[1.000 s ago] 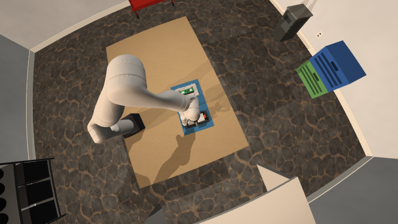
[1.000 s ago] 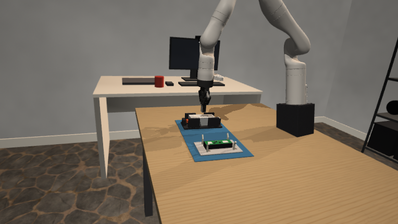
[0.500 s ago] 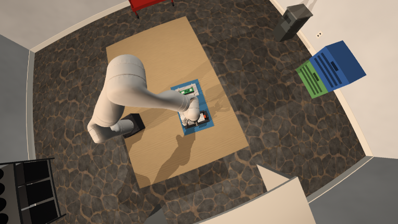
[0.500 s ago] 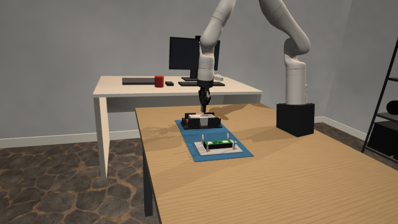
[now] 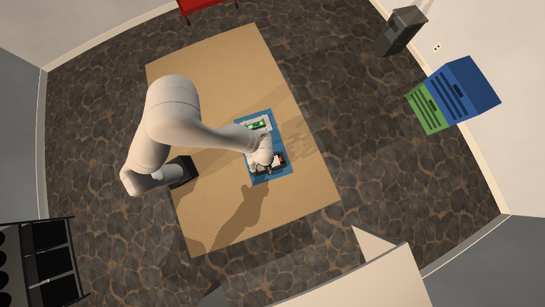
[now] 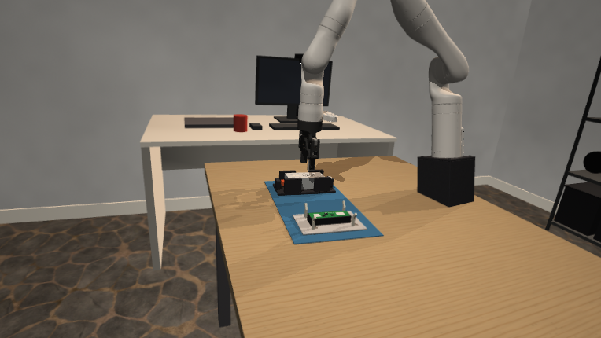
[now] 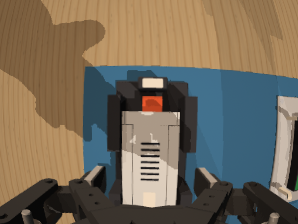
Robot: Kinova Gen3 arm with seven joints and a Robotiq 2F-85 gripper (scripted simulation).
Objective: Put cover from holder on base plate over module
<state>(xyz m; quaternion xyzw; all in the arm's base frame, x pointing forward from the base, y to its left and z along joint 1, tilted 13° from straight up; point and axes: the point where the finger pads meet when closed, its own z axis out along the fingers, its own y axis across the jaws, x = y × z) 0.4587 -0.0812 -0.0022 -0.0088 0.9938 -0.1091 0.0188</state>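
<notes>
The light grey cover [image 7: 150, 156] with vent slots sits in its black holder [image 7: 152, 129] on the blue mat [image 6: 319, 205]. An orange tab [image 7: 152, 102] shows at the holder's far end. My gripper [image 7: 150, 179] hangs just above the cover's near end, fingers spread wide to either side, holding nothing. In the exterior view the gripper [image 6: 308, 158] stands over the holder [image 6: 300, 183]. The green module [image 6: 329, 216] sits on the white base plate [image 6: 329, 223] with upright pins, at the mat's other end. In the overhead view the module [image 5: 255, 125] lies beyond my wrist.
The wooden table [image 6: 399, 243] carries the mat near its middle. The arm's black pedestal [image 6: 445, 178] stands at one table edge. A second desk with a monitor [image 6: 277, 86] and a red cup [image 6: 240, 123] is behind. A black shelf [image 6: 582, 159] stands to the right.
</notes>
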